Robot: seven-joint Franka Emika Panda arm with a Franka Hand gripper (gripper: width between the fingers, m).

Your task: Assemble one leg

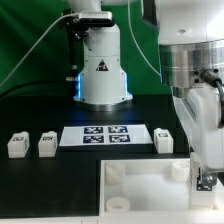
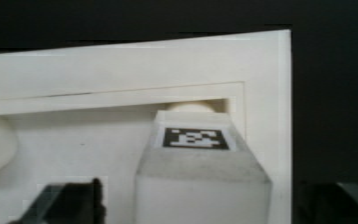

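My gripper (image 1: 205,176) hangs over the near right corner of the large white tray-like part (image 1: 140,198), in the exterior view. It is opening around one leg (image 1: 206,183), a small white block with a tag on one face. In the wrist view the leg (image 2: 202,165) stands between the dark fingers (image 2: 73,203) of the gripper (image 2: 202,208). Its tagged end is next to a round corner socket (image 2: 194,104) of the tray (image 2: 87,75). Whether the leg touches the socket I cannot tell. Three more legs (image 1: 16,145), (image 1: 46,144), (image 1: 164,139) stand on the black table.
The marker board (image 1: 95,135) lies flat between the loose legs. The arm's white base (image 1: 102,75) stands behind it. Another corner socket (image 1: 113,172) shows at the tray's far left. In the wrist view the black table (image 2: 336,100) lies past the tray's edge.
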